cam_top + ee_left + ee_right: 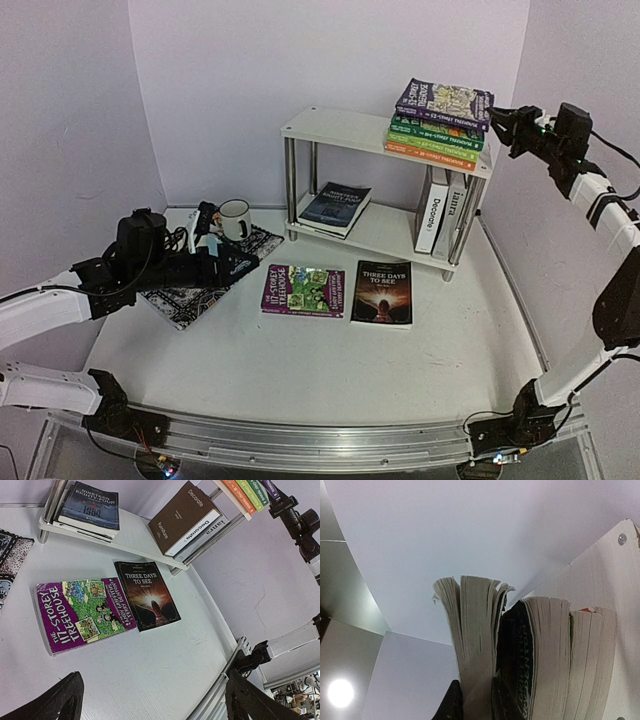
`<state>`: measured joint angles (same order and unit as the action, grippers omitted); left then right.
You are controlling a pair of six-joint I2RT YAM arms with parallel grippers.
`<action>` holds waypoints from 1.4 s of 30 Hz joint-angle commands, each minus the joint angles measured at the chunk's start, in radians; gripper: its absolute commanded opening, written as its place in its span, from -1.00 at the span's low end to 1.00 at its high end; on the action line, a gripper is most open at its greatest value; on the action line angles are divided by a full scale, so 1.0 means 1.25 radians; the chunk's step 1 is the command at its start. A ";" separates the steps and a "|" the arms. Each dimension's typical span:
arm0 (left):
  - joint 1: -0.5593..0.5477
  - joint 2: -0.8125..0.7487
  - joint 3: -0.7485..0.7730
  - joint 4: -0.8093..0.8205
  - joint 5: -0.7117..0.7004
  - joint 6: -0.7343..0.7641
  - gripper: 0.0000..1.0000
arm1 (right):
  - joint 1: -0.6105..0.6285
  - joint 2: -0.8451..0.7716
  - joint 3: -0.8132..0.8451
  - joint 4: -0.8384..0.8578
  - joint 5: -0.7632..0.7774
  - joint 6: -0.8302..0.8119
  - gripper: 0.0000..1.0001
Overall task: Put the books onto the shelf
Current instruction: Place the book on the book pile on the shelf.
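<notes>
My right hand (503, 120) is narrowed on the page edge of the top book (443, 102), the purple one crowning the stack (436, 135) at the right end of the shelf's (330, 128) upper board. I judge I'm squaring it onto the pile before letting go; lying flat suits these floppy paperbacks. My left hand (228, 266) hangs wide and holds nothing, over the placemat (185, 300) and mug (234, 218) near the desk's (300, 380) left edge. It is aimed at the two books left mid-desk: the purple "The 117-Storey Treehouse" (82, 611), by Andy Griffiths and Terry Denton, and the black "Three Days to See" (146, 600) just beside it. On the lower board "Nineteen Eighty-Four" (90, 502) lies flat at the left end; "Decorate" (187, 517), also marked "Furniture", stands at the right end against a grey book (212, 527) whose title I can only partly read
</notes>
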<state>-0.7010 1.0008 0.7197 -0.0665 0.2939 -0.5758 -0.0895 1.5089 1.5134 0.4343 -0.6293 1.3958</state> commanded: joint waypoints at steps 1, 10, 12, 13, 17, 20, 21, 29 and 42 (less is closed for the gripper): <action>0.001 0.004 0.037 0.040 0.012 0.002 0.99 | -0.001 -0.030 0.014 0.136 -0.029 0.010 -1.00; 0.001 0.015 0.038 0.047 0.016 -0.001 0.99 | -0.001 -0.032 0.001 0.139 -0.046 0.014 -1.00; 0.001 0.016 0.037 0.048 0.017 -0.002 0.99 | 0.000 -0.036 -0.006 0.140 -0.046 0.010 -1.00; 0.001 0.017 0.036 0.049 0.017 -0.002 0.99 | 0.000 -0.037 -0.010 0.140 -0.047 0.010 -1.00; 0.001 0.018 0.035 0.050 0.020 -0.004 0.99 | 0.005 -0.040 -0.023 0.143 -0.050 0.009 -1.00; 0.001 0.018 0.034 0.050 0.021 -0.004 0.99 | 0.007 -0.046 -0.039 0.148 -0.045 0.007 -1.00; 0.001 0.018 0.034 0.050 0.021 -0.005 0.99 | 0.007 -0.048 -0.042 0.148 -0.045 0.006 -1.00; 0.001 0.013 0.030 0.050 0.020 -0.007 0.99 | 0.008 -0.051 -0.050 0.147 -0.054 0.003 -1.00; 0.001 0.009 0.027 0.050 0.020 -0.008 0.99 | 0.008 -0.047 -0.057 0.133 -0.062 -0.008 -1.00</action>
<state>-0.7010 1.0206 0.7197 -0.0437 0.3115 -0.5774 -0.0887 1.4994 1.4258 0.5129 -0.6583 1.3952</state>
